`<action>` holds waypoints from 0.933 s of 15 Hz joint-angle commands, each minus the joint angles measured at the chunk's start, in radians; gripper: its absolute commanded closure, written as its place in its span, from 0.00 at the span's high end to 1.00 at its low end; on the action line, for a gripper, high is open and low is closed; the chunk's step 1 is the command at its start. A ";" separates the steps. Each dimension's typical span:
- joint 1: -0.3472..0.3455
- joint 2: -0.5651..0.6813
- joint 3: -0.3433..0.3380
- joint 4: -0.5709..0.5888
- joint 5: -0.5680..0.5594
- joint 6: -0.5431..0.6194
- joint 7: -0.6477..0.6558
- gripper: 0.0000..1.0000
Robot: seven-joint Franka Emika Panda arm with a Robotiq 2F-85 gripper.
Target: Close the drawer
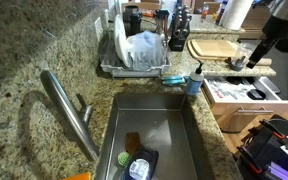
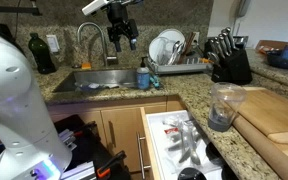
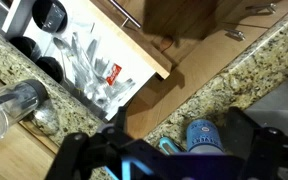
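Observation:
The drawer stands pulled out below the granite counter. It is white inside with small dark items and utensils, and shows in both exterior views [image 1: 236,92] [image 2: 176,140]. In the wrist view [image 3: 89,60] its light brown front panel runs diagonally across the top. My gripper [image 2: 123,40] hangs high above the counter by the sink, well apart from the drawer, and also shows in an exterior view [image 1: 256,58]. In the wrist view the gripper [image 3: 169,162] has its dark fingers spread wide with nothing between them.
A blue soap bottle [image 3: 204,137] stands on the counter under the gripper, beside the steel sink [image 1: 149,125] with its faucet [image 2: 89,35]. A dish rack [image 1: 134,55], knife block [image 2: 227,60], pale cutting board [image 1: 216,47] and glass cup [image 2: 222,105] sit on the counter.

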 commanded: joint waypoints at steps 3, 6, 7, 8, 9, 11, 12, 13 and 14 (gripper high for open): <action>0.017 0.002 -0.015 0.002 -0.010 -0.004 0.009 1.00; 0.017 0.002 -0.015 0.002 -0.010 -0.004 0.009 1.00; 0.017 0.002 -0.015 0.002 -0.010 -0.004 0.009 1.00; 0.017 0.002 -0.015 0.002 -0.010 -0.004 0.009 1.00; 0.018 -0.026 -0.050 -0.017 0.016 0.025 -0.011 1.00; -0.019 -0.007 -0.099 -0.071 0.014 0.111 0.003 1.00; -0.044 0.020 -0.137 -0.112 -0.005 0.156 -0.018 1.00; -0.067 0.048 -0.155 -0.124 -0.020 0.159 -0.005 1.00; -0.106 0.091 -0.158 -0.127 -0.055 0.129 0.030 1.00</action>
